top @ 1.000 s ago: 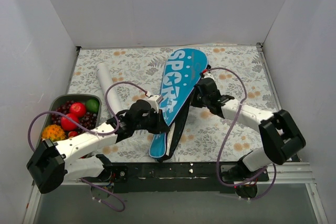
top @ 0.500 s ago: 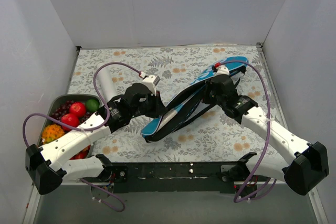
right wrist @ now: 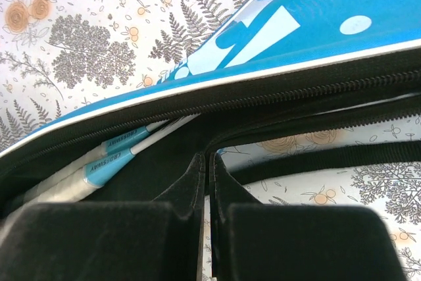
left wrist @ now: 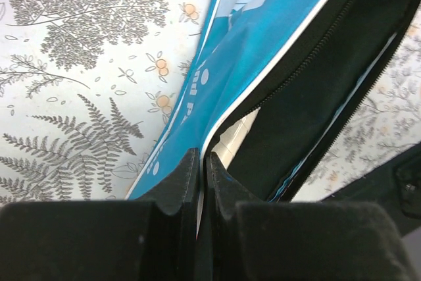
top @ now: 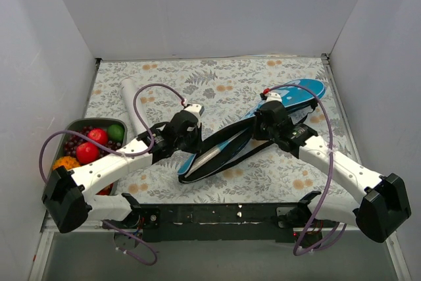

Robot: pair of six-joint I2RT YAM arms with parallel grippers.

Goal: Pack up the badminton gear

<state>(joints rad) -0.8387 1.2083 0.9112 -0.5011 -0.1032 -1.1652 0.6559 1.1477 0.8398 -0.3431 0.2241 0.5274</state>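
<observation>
The long blue racket cover [top: 299, 91] lies slantwise on the flowered cloth, its zip gaping along the near side. My left gripper [top: 191, 137] is shut on the white-piped upper edge [left wrist: 227, 120] near the narrow handle end. My right gripper [top: 268, 122] is shut on the black lower edge [right wrist: 217, 146] of the opening, at the wide part. Inside the cover lie light-blue racket shafts [right wrist: 108, 159] and a silvery handle [left wrist: 235, 137]. A white cardboard tube [top: 133, 106] lies on the cloth at the far left, apart from both grippers.
A dark tray [top: 75, 125] of colourful fruit sits at the left edge under the left arm. The cover's black strap [right wrist: 316, 156] trails on the cloth. White walls enclose three sides, and a black rail [top: 237, 214] runs along the near edge.
The cover has swung from nearly lengthwise to slanting toward the far right and its held edges are now higher. Both arms moved with it and kept their grips; the right arm stretched out rightward.
</observation>
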